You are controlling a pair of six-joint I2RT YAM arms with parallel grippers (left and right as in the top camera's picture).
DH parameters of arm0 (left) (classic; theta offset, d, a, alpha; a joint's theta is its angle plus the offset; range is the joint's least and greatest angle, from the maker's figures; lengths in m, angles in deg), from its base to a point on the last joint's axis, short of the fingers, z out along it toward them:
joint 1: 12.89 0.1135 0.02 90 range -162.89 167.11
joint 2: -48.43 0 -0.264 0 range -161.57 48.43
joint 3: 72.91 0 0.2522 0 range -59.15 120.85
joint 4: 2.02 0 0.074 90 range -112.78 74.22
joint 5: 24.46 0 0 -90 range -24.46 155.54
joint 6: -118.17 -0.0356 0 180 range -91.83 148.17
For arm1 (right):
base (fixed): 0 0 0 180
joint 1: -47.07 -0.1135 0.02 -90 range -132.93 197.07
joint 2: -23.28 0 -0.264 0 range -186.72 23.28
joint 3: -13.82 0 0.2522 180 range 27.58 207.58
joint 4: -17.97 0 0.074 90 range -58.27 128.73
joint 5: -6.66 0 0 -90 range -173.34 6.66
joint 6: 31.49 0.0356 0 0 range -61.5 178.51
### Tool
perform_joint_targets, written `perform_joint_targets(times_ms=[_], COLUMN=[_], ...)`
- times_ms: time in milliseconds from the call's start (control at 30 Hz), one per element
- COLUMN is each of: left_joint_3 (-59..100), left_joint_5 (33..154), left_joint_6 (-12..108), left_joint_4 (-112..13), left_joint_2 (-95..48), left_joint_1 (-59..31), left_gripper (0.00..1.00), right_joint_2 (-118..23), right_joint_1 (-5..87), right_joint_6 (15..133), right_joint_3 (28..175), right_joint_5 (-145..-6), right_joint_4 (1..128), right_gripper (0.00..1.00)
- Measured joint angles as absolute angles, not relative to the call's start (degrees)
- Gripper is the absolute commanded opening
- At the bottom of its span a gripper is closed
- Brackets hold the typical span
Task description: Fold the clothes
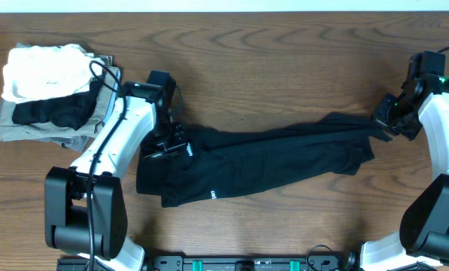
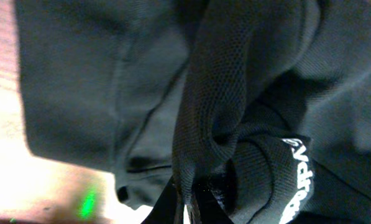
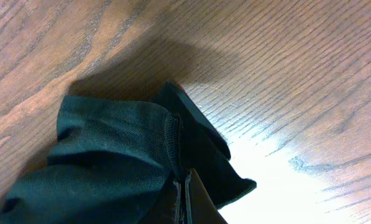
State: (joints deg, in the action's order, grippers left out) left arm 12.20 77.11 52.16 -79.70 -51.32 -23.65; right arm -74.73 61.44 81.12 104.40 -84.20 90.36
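Black T-shirt: soft, matte knit. It is drawn out into a long creased band across the middle of the wood-grain table. The band is broad and rumpled at its left end and narrows to a gathered tip at the right. It slants, with the right tip farther from the arm bases.

Left wrist view: the fabric shows a fine mesh-like weave, thick rolled folds and one straight seam line. Small white print sits on a curved fold at the lower right.

Right wrist view: a stitched hem runs down to the fingertips. The loose corner casts a shadow on the wood.

Left arm: the white link rises diagonally from its base at the near-left. The wrist is bent down over the shirt's left end. Left end effector: closed, with a bunch of the shirt pinched between the fingers.

Right arm: the link runs up the right edge, and the wrist is turned inward toward the shirt. Right end effector: closed, clamping the shirt's right tip at the hem.

Far-left corner: a white folded garment and a black piece lie on grey folded garments, well apart from the shirt.
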Motion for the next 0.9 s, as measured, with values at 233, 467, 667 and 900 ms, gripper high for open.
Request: perform_joint_targets(times_ms=[233,467,667,900], left_joint_3=[12.2,12.2,12.2,12.2], left_joint_5=[76.23,75.49,69.87,66.36], left_joint_6=[51.7,50.67,50.22,50.22], left_joint_4=[-83.55,-89.78,-93.62,-93.69], left_joint_2=[-51.32,-51.32,-51.32,-51.32], left_joint_1=[-22.95,-22.95,-22.36,-22.28], left_gripper=[0.06,0.07,0.14,0.15], right_joint_2=[-74.73,-74.73,-74.73,-74.73], right_joint_1=[61.36,61.36,61.42,61.42], right_joint_6=[81.88,82.19,82.23,82.23], right_joint_3=[104.4,104.4,104.4,104.4], right_joint_5=[-83.79,-83.15,-84.88,-85.75], right_joint_4=[90.99,93.2,93.05,95.08], right_gripper=[0.01,0.01,0.01,0.01])
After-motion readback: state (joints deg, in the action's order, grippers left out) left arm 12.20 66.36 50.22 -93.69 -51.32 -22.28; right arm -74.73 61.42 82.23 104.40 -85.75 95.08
